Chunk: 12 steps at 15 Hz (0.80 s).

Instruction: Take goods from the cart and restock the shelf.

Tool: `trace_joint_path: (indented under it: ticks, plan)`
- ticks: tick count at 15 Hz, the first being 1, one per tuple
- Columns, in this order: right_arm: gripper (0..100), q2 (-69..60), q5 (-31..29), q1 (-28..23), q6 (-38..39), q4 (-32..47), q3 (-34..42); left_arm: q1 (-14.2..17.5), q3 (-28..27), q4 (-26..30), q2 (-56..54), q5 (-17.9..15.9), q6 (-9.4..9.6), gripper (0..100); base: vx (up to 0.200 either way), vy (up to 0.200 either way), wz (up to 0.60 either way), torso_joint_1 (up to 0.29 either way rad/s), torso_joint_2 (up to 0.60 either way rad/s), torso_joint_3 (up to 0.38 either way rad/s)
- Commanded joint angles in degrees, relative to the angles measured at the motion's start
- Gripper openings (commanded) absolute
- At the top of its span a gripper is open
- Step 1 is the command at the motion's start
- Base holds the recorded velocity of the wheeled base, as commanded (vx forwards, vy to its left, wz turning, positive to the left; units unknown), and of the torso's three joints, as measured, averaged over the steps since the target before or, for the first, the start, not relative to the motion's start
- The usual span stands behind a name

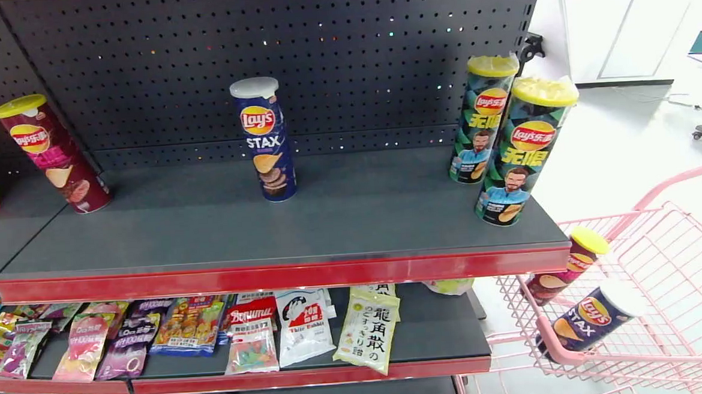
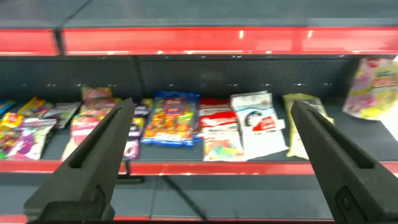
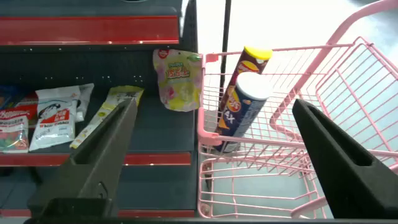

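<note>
Right of the shelf [image 1: 358, 220], the blue can [image 3: 241, 115] and maroon can [image 3: 250, 62] leaned, long axes near upright, in the pink cart [image 3: 298, 48], ahead of the right gripper [image 3: 214, 109], spread and empty; the left gripper [image 2: 211, 104], also spread, lay farther off.

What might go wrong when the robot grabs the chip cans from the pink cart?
The blue can and the purple can lean together in a corner of the cart; pulling one might tip the other.
They rest against the cart wires, where the open right gripper might snag.
On the shelf, the front green can stands near the right end; a bump might knock it off.
</note>
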Motion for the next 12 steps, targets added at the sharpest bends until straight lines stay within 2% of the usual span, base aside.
trace_joint_path:
  ticks: [1, 2, 12]
  plan:
    - [100, 0.0, 0.0, 0.0, 0.0, 0.0, 0.0, 0.0, 0.0, 0.0, 0.0, 0.0, 0.00, 100, 0.000, -0.200, 0.00, 0.002, -0.01, -0.002]
    - [100, 0.0, 0.0, 0.0, 0.1, 0.0, 0.0, 0.0, 0.0, 0.0, 0.0, 0.0, 0.09, 100, 0.000, -0.200, 0.00, -0.002, 0.00, 0.002]
    - [100, 0.0, 0.0, 0.0, 0.1, 0.0, 0.0, 0.0, 0.0, 0.0, 0.0, 0.0, 0.00, 100, 0.000, 0.000, -0.60, 0.001, 0.00, 0.002]
